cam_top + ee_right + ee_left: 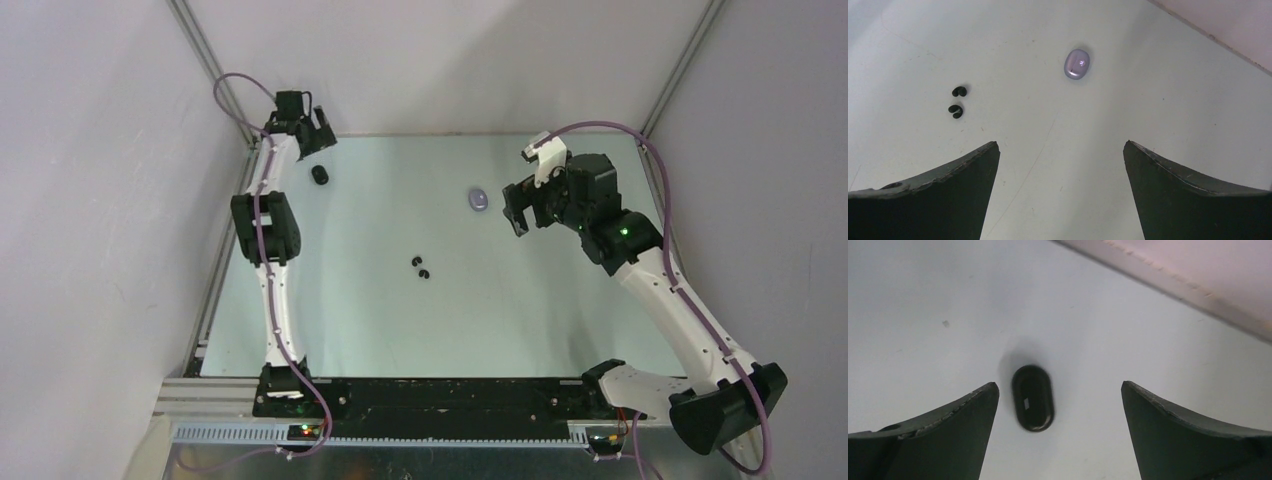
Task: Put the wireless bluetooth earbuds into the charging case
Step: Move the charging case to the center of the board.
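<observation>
Seen from above, the whole desk (560, 320) lay open: the left arm stretched into the far left corner and the right arm bent over the far right part. Only that view took in everything at once. A black case (320, 175) sat just beside the left fingers (324, 138), and a purple case (479, 199) lay near the right fingers (515, 218). Two black earbuds (417, 262) lay close together near the middle of the desk, well apart from both cases.

The left wrist camera showed what the overhead could not. The black case (1033, 398) was a glossy oval with its lid shut, lying flat between the left fingers (943, 435) — nearer the left one, touching neither. Those fingers stood spread wide and gripped nothing. That view showed neither the buds nor the purple case.

The right wrist camera looked down on the purple case (1077, 63) ahead, its lid also closed, with the two black earbuds (959, 91) off to the left. The buds lay bare on the desk, in no case. The right fingers (1193, 195) were likewise spread wide and held nothing. With both lids down, what either case contained could not be told.
</observation>
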Motion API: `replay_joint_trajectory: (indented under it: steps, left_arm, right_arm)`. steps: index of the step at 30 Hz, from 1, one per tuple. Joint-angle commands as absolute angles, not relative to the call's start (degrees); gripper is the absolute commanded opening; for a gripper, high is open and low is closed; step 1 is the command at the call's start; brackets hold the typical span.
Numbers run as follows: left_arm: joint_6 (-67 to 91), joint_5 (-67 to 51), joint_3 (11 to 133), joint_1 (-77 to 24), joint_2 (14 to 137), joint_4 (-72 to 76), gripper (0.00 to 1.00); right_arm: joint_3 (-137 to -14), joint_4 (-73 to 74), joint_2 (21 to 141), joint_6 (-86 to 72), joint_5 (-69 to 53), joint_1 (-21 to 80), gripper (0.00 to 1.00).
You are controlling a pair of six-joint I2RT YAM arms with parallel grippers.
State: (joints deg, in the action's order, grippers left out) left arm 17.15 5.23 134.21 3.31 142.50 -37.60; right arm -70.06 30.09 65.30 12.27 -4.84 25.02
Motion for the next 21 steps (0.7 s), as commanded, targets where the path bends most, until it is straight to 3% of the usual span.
replay_joint_trajectory:
  steps: [1,4,16,19,21]
  left_arm:
    - [33.0,-5.5,132.8,6.0,143.7,-31.5,0.99]
    - [35.5,-9.0,132.2,5.4,145.4,-30.9,0.99]
    - [36.2,-4.7,135.2,4.8,147.9,-32.7,0.99]
    - [36.5,-7.6,134.3,4.8,148.1,-32.6,0.91]
    - [35.9,-8.5,133.5,4.5,147.7,-33.0,0.94]
  right_arm:
    - [-70.0,27.8,65.8,12.5,-3.6,23.6,0.99]
    - [-70.0,27.6,66.4,12.5,-3.1,23.0,0.99]
    - [-71.5,28.8,70.5,12.8,-0.9,23.4,0.99]
    - [-71.7,29.0,70.9,12.8,-0.6,23.6,0.99]
    - [-71.6,28.9,71.0,12.8,-0.7,23.8,0.99]
